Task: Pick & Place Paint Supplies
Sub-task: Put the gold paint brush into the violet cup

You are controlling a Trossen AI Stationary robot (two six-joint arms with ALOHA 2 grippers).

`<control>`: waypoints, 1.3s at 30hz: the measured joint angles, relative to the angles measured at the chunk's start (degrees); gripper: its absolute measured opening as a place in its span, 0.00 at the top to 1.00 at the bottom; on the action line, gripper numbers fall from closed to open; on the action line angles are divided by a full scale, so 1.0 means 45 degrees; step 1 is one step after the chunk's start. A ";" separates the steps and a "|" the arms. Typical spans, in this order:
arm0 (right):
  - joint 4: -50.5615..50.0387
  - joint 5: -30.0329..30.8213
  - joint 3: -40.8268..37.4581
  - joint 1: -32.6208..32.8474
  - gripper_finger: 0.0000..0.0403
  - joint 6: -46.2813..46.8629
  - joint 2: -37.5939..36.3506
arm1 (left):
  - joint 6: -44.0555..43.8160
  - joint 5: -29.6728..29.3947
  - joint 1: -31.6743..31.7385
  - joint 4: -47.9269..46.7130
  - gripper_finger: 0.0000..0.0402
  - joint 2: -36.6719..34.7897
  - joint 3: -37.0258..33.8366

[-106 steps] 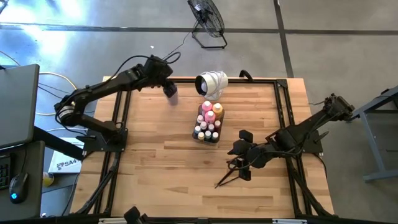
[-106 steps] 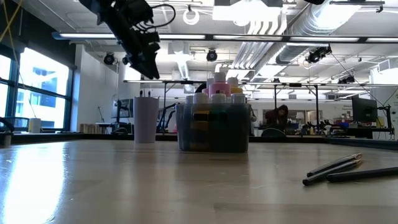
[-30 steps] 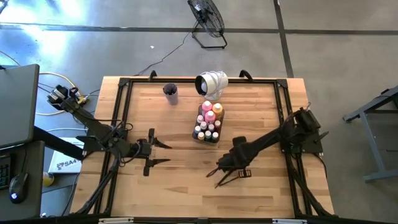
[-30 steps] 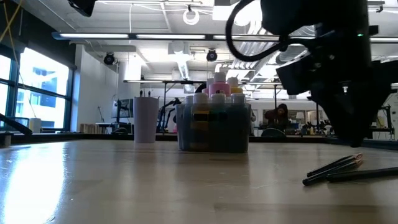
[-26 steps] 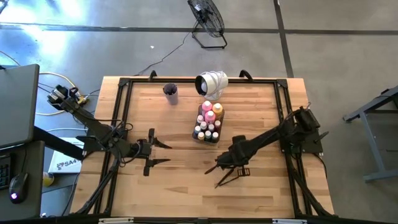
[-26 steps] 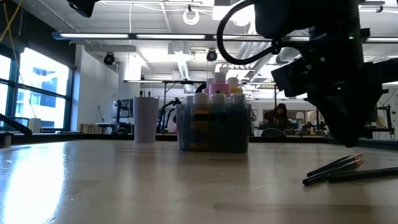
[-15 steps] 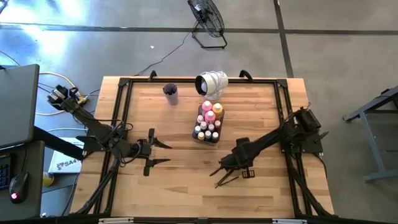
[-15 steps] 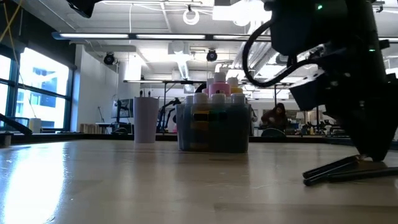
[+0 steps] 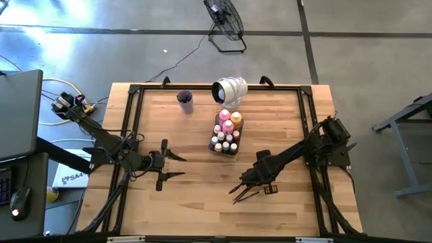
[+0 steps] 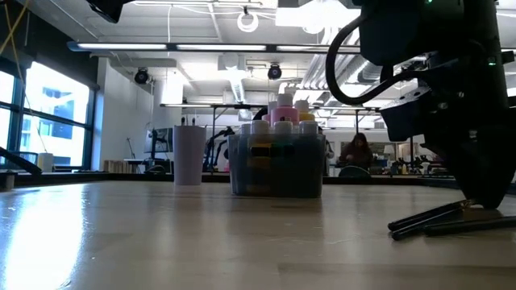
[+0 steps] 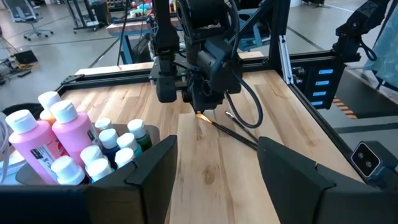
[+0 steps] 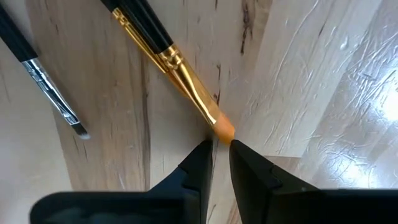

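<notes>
Three brushes: they lie on the table [image 9: 182, 202] in front of the tray, near the right gripper — a gold-ferruled brush [image 12: 166, 62] with an orange tip, a second gold-ferruled one partly under it, and a thinner silver-ferruled brush [image 12: 46, 87] just beside it, apart from it.
Right gripper [image 12: 221, 155]: down at the table over the brushes; its fingers [image 12: 198, 163] stand nearly together, a narrow gap between them.
Brush to gripper: the orange tip of the upper gold-ferruled brush sits right at the mouth of that gap, between the two fingertips — whether the pads touch it I cannot tell.
From above: the right gripper [image 9: 244, 185] covers the upper ends of the brushes, whose handles stick out toward the table's front edge.
Left gripper [image 9: 169, 166]: raised over the table's left part, well apart from the brushes, fingers spread wide and holding nothing.
Bottles [image 9: 225, 128]: pink, orange and small white-capped ones stand together in the tray [image 10: 276, 167] at the table's middle.
Cup [image 9: 185, 101]: upright near the far edge, left of the tray.
</notes>
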 joint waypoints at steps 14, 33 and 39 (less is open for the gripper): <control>0.0159 0.0328 -0.0006 0.0010 0.87 -0.0082 0.0024 | 0.0010 0.0000 0.0000 0.0005 0.46 0.0000 0.0000; -0.0617 0.1315 0.0573 0.0004 0.87 0.0656 0.0028 | -0.0018 -0.0005 0.0000 0.0010 0.46 0.0000 0.0000; -0.0872 0.1635 0.0758 -0.0042 0.87 0.0738 -0.0753 | -0.0019 -0.0005 0.0000 0.0015 0.46 -0.0005 -0.0005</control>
